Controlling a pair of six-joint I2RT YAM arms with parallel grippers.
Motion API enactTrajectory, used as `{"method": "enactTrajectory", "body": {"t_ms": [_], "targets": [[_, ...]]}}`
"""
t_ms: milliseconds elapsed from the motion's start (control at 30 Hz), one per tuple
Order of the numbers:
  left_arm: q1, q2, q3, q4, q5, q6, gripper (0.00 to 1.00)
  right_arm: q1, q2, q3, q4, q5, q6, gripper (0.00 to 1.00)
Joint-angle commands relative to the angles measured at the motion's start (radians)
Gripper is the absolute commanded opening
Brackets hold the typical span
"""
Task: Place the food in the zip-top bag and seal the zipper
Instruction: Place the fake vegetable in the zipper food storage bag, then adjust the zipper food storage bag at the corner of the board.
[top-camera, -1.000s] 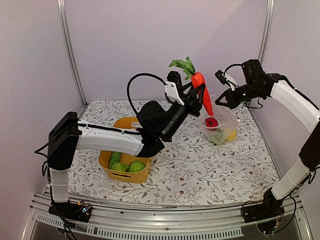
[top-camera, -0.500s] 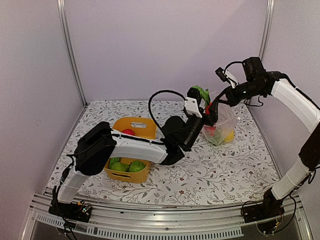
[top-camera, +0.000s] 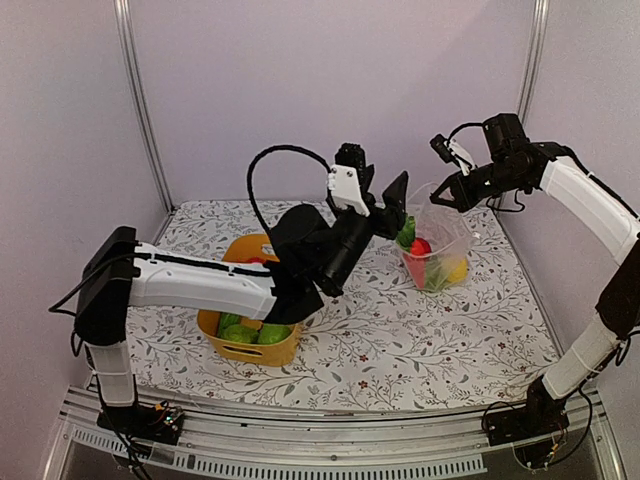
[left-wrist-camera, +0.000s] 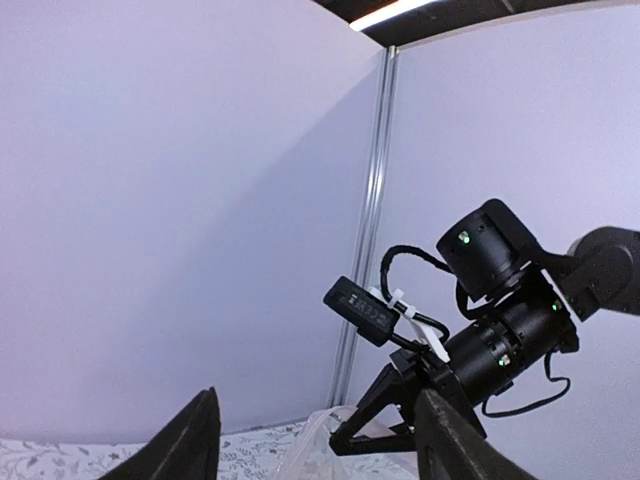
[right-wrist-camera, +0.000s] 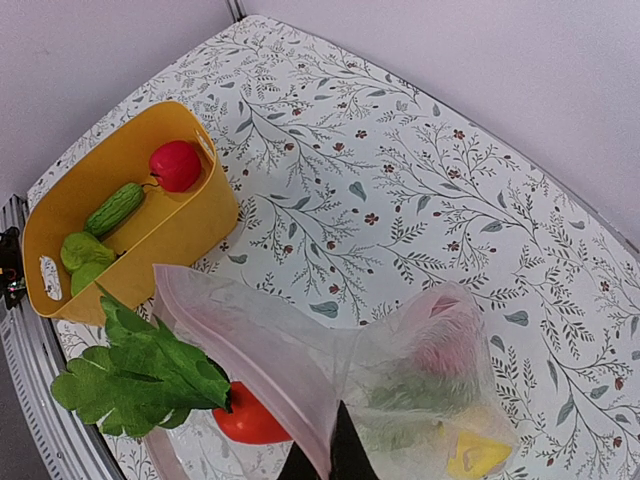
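Note:
The zip-top bag (top-camera: 445, 245) stands open at the back right. My right gripper (top-camera: 447, 196) is shut on its rim and holds the mouth up. In the right wrist view the fingertips (right-wrist-camera: 335, 455) pinch the bag (right-wrist-camera: 300, 350) by the pinkish zipper (right-wrist-camera: 250, 372). The carrot (right-wrist-camera: 250, 415) lies in the mouth, its green top (right-wrist-camera: 140, 375) sticking out. A lemon (right-wrist-camera: 475, 455) and red and green food lie deeper inside. My left gripper (top-camera: 385, 200) hangs open and empty just left of the bag; its fingers (left-wrist-camera: 195, 440) frame the right gripper (left-wrist-camera: 395, 420).
The yellow basket (top-camera: 225, 330) sits at the front left under my left arm. It holds a red apple (right-wrist-camera: 175, 165), a cucumber (right-wrist-camera: 115, 208) and limes (right-wrist-camera: 85, 250). Walls and frame posts (top-camera: 140, 100) close in the back and sides.
My left gripper carried the carrot down into the bag's mouth, let it go, and has drawn back up and left, open. The right gripper kept its hold on the bag.

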Motion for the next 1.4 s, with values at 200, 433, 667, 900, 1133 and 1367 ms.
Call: {"method": "enactTrajectory", "body": {"t_ms": [200, 433, 667, 900, 1133, 1367], "targets": [[0.006, -0.188, -0.144, -0.641, 0.092, -0.394, 0.32, 0.006, 0.009, 0.011, 0.022, -0.005, 0.003, 0.00], [0.028, -0.107, -0.045, -0.811, 0.200, -0.486, 0.45, 0.006, 0.023, 0.012, 0.014, -0.005, -0.004, 0.00], [0.089, -0.027, 0.014, -0.816, 0.362, -0.617, 0.36, 0.007, 0.020, 0.005, 0.016, -0.016, -0.001, 0.00], [0.144, 0.050, 0.093, -0.796, 0.405, -0.715, 0.28, 0.007, 0.023, -0.001, 0.013, -0.032, -0.001, 0.00], [0.179, 0.207, 0.364, -0.923, 0.480, -0.694, 0.16, 0.009, 0.032, -0.004, 0.010, -0.058, 0.001, 0.00], [0.230, 0.345, 0.648, -1.105, 0.486, -0.734, 0.12, 0.008, 0.044, 0.017, 0.016, -0.014, 0.035, 0.00]]}}
